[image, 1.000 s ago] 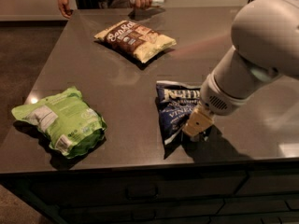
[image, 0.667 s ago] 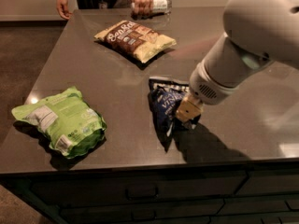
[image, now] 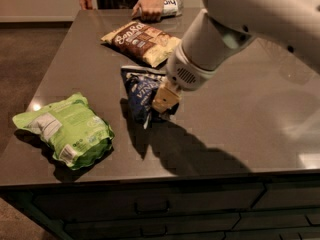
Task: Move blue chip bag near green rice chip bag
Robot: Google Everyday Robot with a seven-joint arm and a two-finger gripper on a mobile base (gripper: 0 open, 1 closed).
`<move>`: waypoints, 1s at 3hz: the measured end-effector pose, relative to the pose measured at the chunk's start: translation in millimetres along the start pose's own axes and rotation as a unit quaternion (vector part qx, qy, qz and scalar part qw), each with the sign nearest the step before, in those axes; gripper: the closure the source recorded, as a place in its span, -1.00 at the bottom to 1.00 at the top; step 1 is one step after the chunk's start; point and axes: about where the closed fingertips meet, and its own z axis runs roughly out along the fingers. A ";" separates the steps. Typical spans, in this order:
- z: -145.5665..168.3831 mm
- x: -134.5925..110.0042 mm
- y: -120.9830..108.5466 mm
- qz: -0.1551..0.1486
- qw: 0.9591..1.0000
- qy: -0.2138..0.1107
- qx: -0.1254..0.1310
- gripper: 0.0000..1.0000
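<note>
Lifted and carried leftward since the earlier frames, the blue chip bag (image: 139, 90) now hangs crumpled above the bench just in front of the brown-and-cream bag (image: 142, 41). The green rice chip bag (image: 67, 129) lies apart to its left, near the front edge of the bench (image: 240, 134). Reaching down from the upper right, the white arm (image: 225, 34) slopes toward the left, and the gripper (image: 164, 104) sits at the blue bag's right edge with its tan fingers (image: 168, 95) clamped on the foil.

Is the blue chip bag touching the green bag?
Apart: camera view shows bare countertop between blue chip bag and green rice chip bag; gripper grips the former.
</note>
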 end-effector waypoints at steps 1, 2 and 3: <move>17.7 -33.0 9.5 -0.034 0.999 -0.013 -0.025 0.65; 31.3 -50.1 12.4 -0.053 0.997 -0.018 -0.046 0.19; 31.2 -51.4 13.8 -0.055 0.997 -0.018 -0.046 -0.43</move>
